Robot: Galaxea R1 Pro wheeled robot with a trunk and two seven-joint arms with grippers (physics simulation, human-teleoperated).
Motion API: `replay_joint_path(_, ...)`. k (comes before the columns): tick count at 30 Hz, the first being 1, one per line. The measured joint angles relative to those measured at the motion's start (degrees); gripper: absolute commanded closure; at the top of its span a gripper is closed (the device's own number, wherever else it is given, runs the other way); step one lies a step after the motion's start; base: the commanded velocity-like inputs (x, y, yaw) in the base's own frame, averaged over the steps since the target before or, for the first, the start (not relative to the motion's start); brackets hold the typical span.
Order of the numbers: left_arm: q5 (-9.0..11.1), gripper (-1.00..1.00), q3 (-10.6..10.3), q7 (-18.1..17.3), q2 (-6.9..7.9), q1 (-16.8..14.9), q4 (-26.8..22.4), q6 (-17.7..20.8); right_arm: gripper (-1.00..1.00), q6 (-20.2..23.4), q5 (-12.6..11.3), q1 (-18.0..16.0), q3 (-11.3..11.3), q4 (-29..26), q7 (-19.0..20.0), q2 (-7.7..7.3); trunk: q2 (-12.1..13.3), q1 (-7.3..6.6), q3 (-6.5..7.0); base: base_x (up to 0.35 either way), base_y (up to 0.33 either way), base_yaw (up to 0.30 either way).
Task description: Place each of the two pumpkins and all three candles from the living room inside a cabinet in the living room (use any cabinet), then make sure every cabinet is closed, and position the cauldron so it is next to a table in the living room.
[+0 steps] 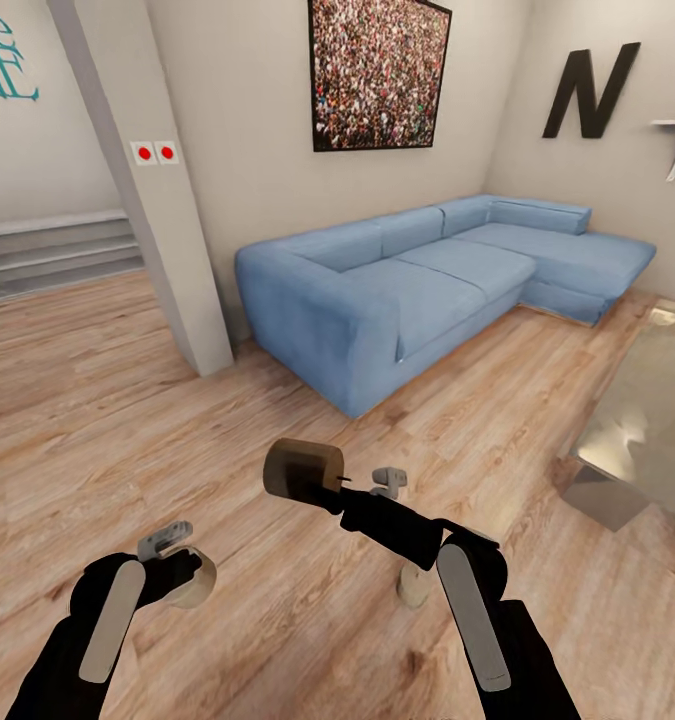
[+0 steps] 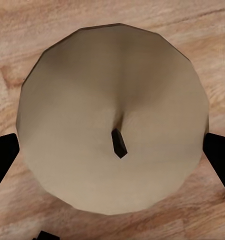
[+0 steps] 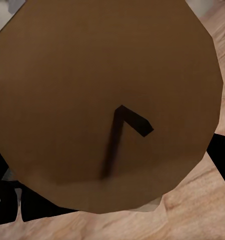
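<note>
beyond wood floor [image 1: 97,400], blue sofa [image 1: 427,280]

A squat pale-beige round candle [image 2: 112,120] with a short dark wick sits clamped in the left pincer [image 1: 182,570]; a browner candle [image 1: 302,468] sits in the right pincer [image 1: 329,487], above the floor.

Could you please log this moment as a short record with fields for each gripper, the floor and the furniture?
left gripper: shut on a pale candle
right gripper: shut on a brown candle
floor: light wood planks
sofa: blue, L-shaped, against the wall
table: glossy top, at the robot's right
wall: framed picture, letter N
</note>
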Motion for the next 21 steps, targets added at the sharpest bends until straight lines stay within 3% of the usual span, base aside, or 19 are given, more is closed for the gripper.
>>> replay_joint_path(14,0.0,1.0,0.1,-0.1,0.04,0.0,0.0,0.0,1.0,0.0,0.0,0.0,0.1,0.0,0.0,0.0,0.0,0.0,0.03,0.0,0.057,-0.273)
replay_joint_path(21,0.1,1.0,0.1,-4.8,0.03,0.0,0.0,0.3,1.0,0.0,0.0,0.0,0.2,0.0,0.0,0.0,0.8,-0.43,0.56,0.0,0.006,-0.278)
